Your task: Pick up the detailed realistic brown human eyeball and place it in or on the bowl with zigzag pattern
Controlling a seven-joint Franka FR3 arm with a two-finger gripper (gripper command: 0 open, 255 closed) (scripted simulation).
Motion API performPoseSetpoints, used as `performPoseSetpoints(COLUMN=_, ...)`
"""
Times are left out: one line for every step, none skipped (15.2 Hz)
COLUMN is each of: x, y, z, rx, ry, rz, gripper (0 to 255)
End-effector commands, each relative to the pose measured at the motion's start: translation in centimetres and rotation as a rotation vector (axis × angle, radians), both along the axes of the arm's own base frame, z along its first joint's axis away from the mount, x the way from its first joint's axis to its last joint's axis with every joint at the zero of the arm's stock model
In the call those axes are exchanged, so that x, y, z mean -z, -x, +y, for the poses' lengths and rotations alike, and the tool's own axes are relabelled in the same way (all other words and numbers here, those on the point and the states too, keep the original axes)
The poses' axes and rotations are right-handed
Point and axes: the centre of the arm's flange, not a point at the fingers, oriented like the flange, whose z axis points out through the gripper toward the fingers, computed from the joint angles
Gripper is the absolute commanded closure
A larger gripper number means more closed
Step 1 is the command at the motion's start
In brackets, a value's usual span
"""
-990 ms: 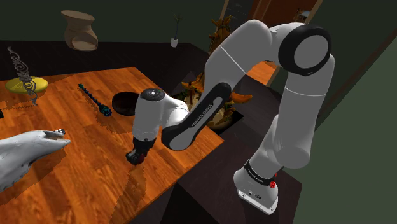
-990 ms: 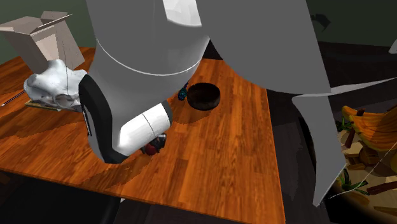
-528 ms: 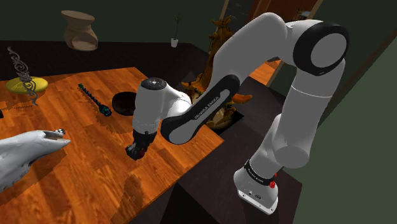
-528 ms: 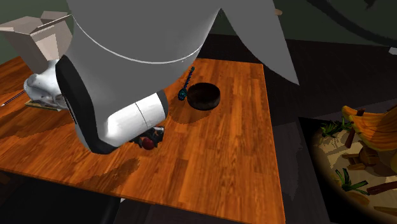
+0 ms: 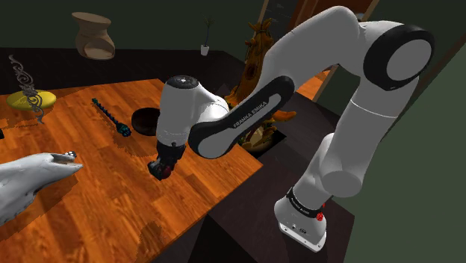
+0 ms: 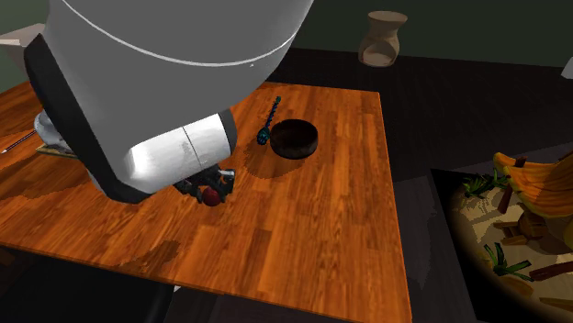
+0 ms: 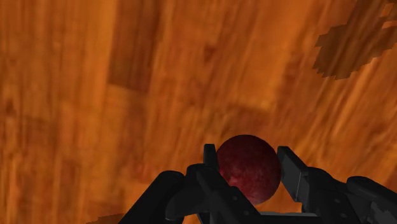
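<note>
A dark red ball, the eyeball (image 7: 248, 168), sits clasped between my two black fingers in the wrist view. My gripper (image 5: 161, 169) is shut on it and hangs a little above the wooden table (image 5: 89, 194) in the shoulder view. From the second exterior view the eyeball (image 6: 211, 195) shows as a red spot under the hand, with the gripper (image 6: 209, 190) around it. The dark round bowl (image 5: 145, 121) stands on the table beyond the gripper, toward the far edge; the same bowl (image 6: 295, 139) lies to the right of the gripper in the second exterior view.
A blue beaded stick (image 5: 112, 119) lies beside the bowl. A large white skull-like object (image 5: 26, 183) rests at the shoulder view's left, near a yellow dish with a black ornament (image 5: 31, 97). A tan vase (image 5: 94, 36) stands on the dark floor behind. The table's edge (image 5: 224, 190) is near the stand.
The arm has lifted the gripper off the table with the eyeball held, and swung it slightly toward the bowl. The fingers stayed shut.
</note>
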Motion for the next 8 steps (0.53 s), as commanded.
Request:
performPoseSetpoints(x=-1.0, y=0.1, z=0.1, rx=0.000, ry=0.000, rz=0.001, gripper=255)
performPoseSetpoints(x=-1.5, y=0.1, z=0.1, rx=0.000, ry=0.000, rz=0.001, gripper=255)
performPoseSetpoints(x=-2.0, y=0.1, z=0.1, rx=0.000, ry=0.000, rz=0.001, gripper=255)
performPoseSetpoints(x=-2.6, y=0.1, z=0.1, rx=0.000, ry=0.000, rz=0.001, gripper=255)
performPoseSetpoints(x=-3.1, y=0.1, z=0.1, rx=0.000, ry=0.000, rz=0.001, gripper=255)
performPoseSetpoints(x=-3.6, y=0.1, z=0.1, rx=0.000, ry=0.000, rz=0.001, gripper=255)
performPoseSetpoints(x=-4.1, y=0.1, z=0.1, rx=0.000, ry=0.000, rz=0.001, gripper=255)
performPoseSetpoints(x=-4.7, y=0.1, z=0.1, rx=0.000, ry=0.000, rz=0.001, gripper=255)
